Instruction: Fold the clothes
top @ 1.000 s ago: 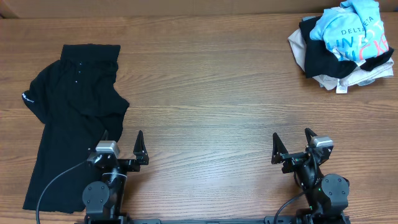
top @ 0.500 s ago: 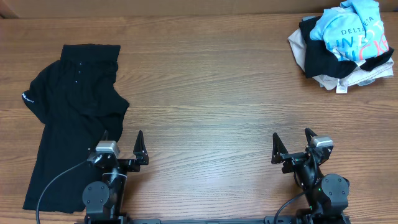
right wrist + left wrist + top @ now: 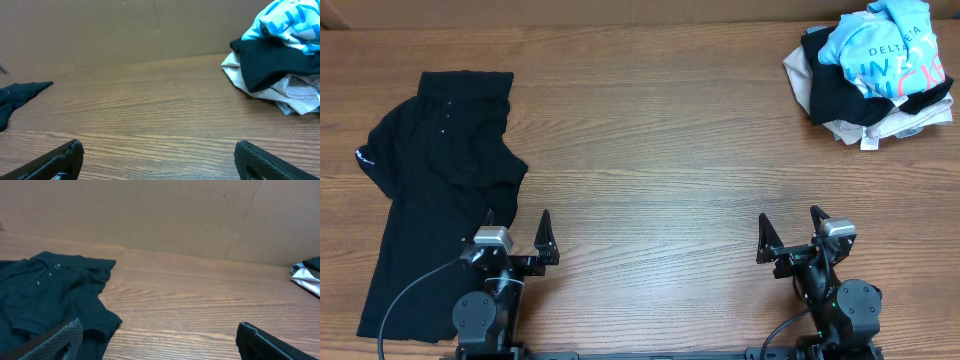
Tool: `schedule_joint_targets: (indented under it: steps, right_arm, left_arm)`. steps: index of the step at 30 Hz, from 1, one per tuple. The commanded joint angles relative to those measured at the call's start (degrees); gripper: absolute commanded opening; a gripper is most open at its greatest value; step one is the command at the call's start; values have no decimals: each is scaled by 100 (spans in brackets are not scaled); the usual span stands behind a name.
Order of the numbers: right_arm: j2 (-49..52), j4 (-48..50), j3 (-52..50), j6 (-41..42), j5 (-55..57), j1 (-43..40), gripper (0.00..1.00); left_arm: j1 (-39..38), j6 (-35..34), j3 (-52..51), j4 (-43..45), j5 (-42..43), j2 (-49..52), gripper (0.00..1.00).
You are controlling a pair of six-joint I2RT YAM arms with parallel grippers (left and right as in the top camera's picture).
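The black polo shirt (image 3: pixel 430 190) lies partly folded along the table's left side, collar and buttoned placket at the far end, a small white logo on its left sleeve. It also shows in the left wrist view (image 3: pixel 47 297), and a tip of it at the left of the right wrist view (image 3: pixel 20 95). My left gripper (image 3: pixel 516 232) is open and empty at the near edge, its left finger next to the shirt's right edge; in its wrist view (image 3: pixel 159 335) the shirt's edge and bare wood show between the fingers. My right gripper (image 3: pixel 790 226) is open and empty over bare wood (image 3: pixel 159 157).
A heap of other clothes sits at the far right corner: a light-blue tee with lettering (image 3: pixel 885 50), a black garment and a beige one (image 3: pixel 820 85). It also shows in the right wrist view (image 3: pixel 277 65). A cardboard wall runs behind the wooden table (image 3: pixel 660 150).
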Motion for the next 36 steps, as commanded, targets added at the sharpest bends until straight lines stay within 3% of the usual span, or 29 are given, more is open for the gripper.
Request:
schedule_joint_targets:
  steps: [1,9,14,19,29,36]
  right_arm:
    - [-68,35,-24,4,101,33,100]
    - [-68,57,-26,15,37,33,100]
    - [-68,293,-26,24,-649,33,100]
    - [-68,555,55,26,-942,33,100]
    - [33,555,1281,22,-955,33,100]
    - [1165,-22,2496,20,-957,33,100]
  left_arm:
    - [35,-9,-20,-17,-72,-63,100]
    - [33,-39,-20,-22,-120,-63,100]
    - [33,-66,-20,28,-94,-52,100]
    - [33,-79,144,627,623,-55,100]
    - [35,549,2175,-1222,271,247,100]
    - [35,551,4022,-2494,245,1711,100]
